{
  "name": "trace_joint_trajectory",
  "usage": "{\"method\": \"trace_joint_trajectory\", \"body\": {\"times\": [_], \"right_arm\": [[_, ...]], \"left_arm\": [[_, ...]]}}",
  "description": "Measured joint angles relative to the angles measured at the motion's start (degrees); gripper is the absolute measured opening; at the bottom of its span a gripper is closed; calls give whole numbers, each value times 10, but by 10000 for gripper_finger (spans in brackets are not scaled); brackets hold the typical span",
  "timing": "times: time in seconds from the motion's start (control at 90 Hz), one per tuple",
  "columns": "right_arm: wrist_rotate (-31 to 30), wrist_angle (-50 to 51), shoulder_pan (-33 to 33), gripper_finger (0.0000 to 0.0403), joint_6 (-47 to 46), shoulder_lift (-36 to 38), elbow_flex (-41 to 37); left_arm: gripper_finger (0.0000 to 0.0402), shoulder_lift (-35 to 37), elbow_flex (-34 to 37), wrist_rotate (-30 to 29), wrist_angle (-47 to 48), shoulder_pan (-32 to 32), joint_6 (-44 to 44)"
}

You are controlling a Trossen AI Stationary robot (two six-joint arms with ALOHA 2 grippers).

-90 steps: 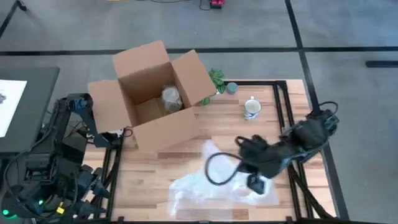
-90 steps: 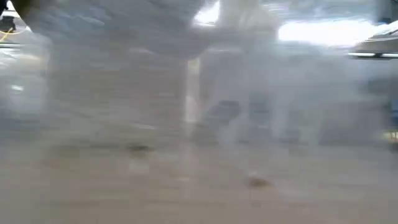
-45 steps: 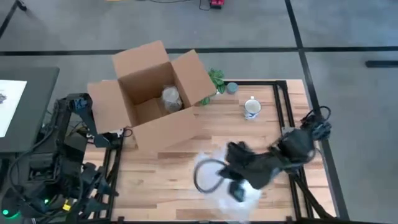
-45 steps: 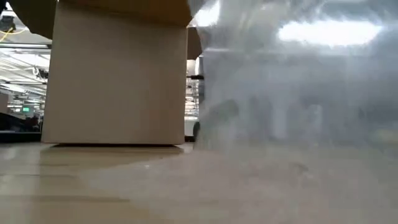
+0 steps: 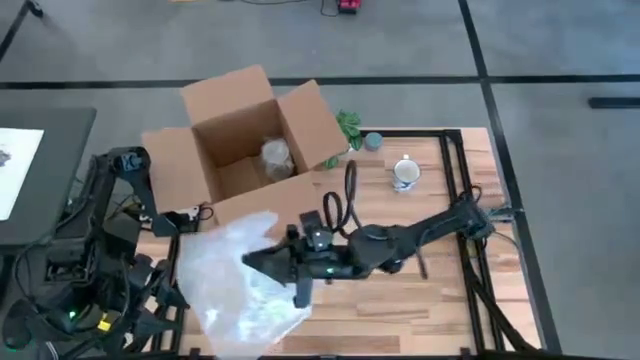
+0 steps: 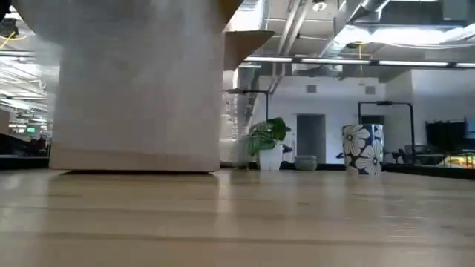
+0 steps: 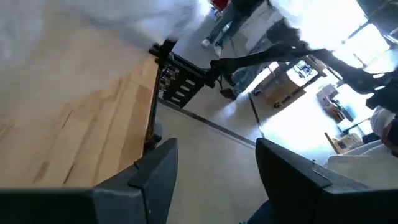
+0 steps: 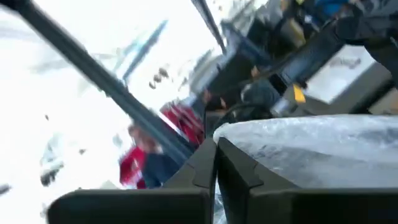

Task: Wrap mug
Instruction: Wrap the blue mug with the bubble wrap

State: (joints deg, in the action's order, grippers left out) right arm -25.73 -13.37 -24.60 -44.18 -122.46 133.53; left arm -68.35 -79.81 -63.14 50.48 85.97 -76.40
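A white mug with dark flowers point(image 5: 405, 174) stands upright on the wooden table point(image 5: 420, 300) at the far right, also in the low view point(image 6: 362, 149). My right arm reaches across the table to its left side. Its gripper point(image 5: 258, 262) is shut on a clear sheet of bubble wrap point(image 5: 235, 285), which spreads over the table's near left corner. In the right wrist view the wrap point(image 8: 311, 140) bulges beside the shut fingers point(image 8: 214, 171). My left gripper point(image 7: 214, 180) waits open past the table's left edge, with nothing between its fingers. My right gripper pinches the bubble wrap between its two fingers at a bunched part of the sheet point(image 8: 231, 144). The fingers come level from the table's right side. The sheet spreads out below and past the gripper toward the near left corner; whether its low end rests on the table cannot be told.
An open cardboard box point(image 5: 245, 140) with a wrapped item point(image 5: 275, 158) inside stands at the far left, close behind the wrap. A small potted plant point(image 5: 347, 127) and a small grey pot point(image 5: 373, 142) stand at the far edge. Bare wood point(image 5: 400, 300) lies along the near right.
My right gripper has swept from the table's near right part toward its left edge, staying shut on the bubble wrap. The sheet has been dragged across with it, from the near middle of the table to the near left corner, where it is now spread wider.
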Motion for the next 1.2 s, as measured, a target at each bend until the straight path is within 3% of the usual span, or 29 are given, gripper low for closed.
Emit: {"method": "trace_joint_trajectory", "body": {"times": [0.133,0.278,0.422,0.533,0.633,0.756,0.8,0.889,1.022,1.2], "right_arm": [[-71,-95,-11,0,-5,-7,1],[-163,-92,-35,0,17,-1,2],[-310,-43,-78,0,35,5,1],[-413,106,-113,0,-67,8,2],[-458,364,-132,0,-312,8,2],[-456,723,-150,0,-688,13,1],[-444,821,-158,0,-787,14,1],[-368,880,-164,0,-803,16,1],[-321,918,-158,0,-796,22,1],[-189,988,-159,0,-778,25,2]], "left_arm": [[195,22,0,10,-18,16,38],[195,47,0,13,-19,37,73],[195,65,0,13,-19,50,103],[195,69,0,13,-19,52,120],[195,68,0,16,-19,52,127],[195,62,0,38,-16,52,130],[195,58,0,44,-14,52,130],[195,49,0,59,-13,52,129],[195,30,0,61,-13,51,126],[195,0,0,62,-13,35,84]]}}
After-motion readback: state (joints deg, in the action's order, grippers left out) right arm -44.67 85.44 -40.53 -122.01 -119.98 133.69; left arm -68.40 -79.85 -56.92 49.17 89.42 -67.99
